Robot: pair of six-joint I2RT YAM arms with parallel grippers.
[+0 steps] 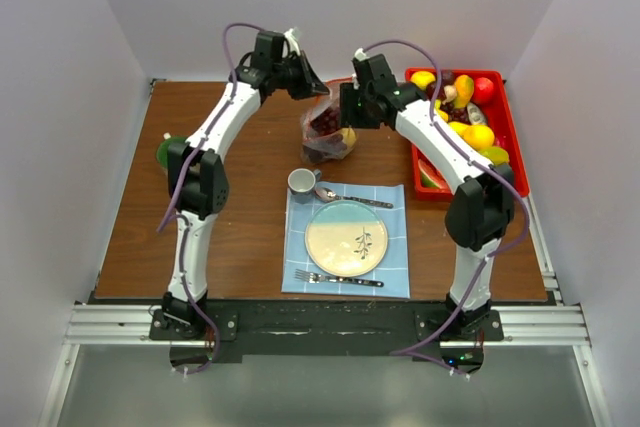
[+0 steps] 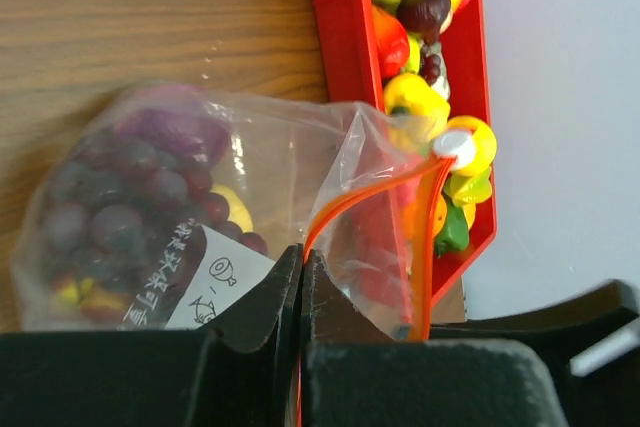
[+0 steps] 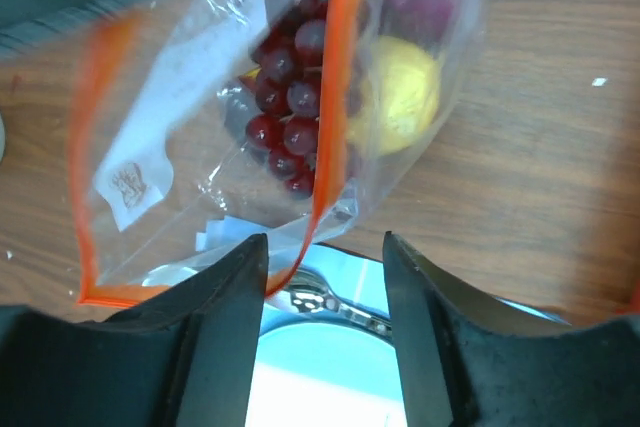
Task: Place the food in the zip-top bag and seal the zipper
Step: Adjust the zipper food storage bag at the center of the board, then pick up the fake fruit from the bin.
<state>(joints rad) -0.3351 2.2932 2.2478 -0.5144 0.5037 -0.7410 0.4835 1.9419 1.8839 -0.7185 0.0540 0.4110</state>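
free: table left of zip-top bag | blocked: tray right, cup nearside

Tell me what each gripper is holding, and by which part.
The left gripper pinches the zip-top bag by its orange zipper strip at the mouth. The right gripper is open, holding nothing.

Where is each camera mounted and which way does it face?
Top: above and behind the arms, looking down on the table; both arms whole, bases at the bottom edge.
Left wrist: on the left arm, looking along the left tool, shut on the orange strip of the bag, toward the red tray.
Right wrist: on the right arm, looking down past the open right tool at the bag, spoon and plate below.
Shared: both wrist views show the bag's grapes and orange strip.
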